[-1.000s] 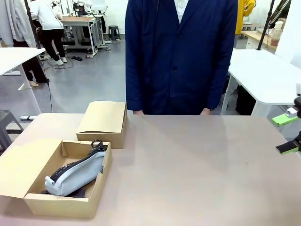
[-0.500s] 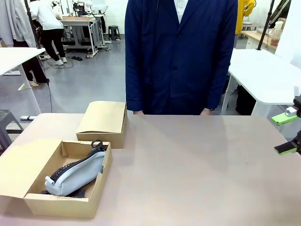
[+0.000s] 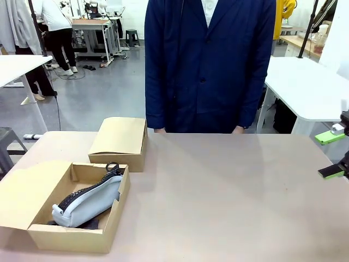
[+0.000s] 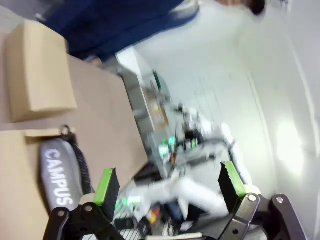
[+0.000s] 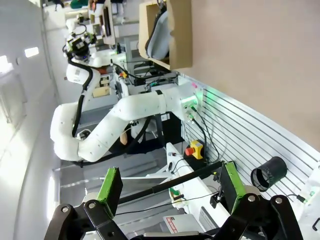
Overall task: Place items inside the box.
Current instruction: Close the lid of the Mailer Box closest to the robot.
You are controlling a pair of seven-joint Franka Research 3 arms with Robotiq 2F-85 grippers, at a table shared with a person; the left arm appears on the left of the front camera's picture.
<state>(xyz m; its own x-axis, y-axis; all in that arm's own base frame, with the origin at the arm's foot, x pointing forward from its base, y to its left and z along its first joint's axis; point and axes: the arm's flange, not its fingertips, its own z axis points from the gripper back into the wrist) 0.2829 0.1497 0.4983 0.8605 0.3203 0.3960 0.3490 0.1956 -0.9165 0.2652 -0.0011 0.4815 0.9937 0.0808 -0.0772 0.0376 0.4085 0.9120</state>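
Note:
The box (image 3: pixel 71 239), wide and shallow, stands open at the table's near left with its flap lid (image 3: pixel 24 191) laid out to the left. In it the grey pencil pouch (image 3: pixel 87 203) lies aslant, and something black (image 3: pixel 90 224) shows from under it. In the left wrist view the pouch (image 4: pixel 60 175) with its "CAMPUS" lettering lies low and left, inside the box's rim (image 4: pixel 42 133); my left gripper (image 4: pixel 169 182) is open and holds nothing. My right gripper (image 3: pixel 334 155) hangs open at the right edge, far from the box (image 5: pixel 180 35) and pouch (image 5: pixel 157 35); between its fingers (image 5: pixel 170 185) is nothing.
A smaller closed cardboard box (image 3: pixel 120 143) stands just behind the open one, seen also as the small box (image 4: pixel 37 72). A person in a dark blue coat (image 3: pixel 210 65) stands at the far edge, hands at the tabletop rim. My white left arm (image 5: pixel 115 120) rises beyond the table's near edge.
The right gripper's lower finger has not moved. The boxes, the pouch and the person have not moved.

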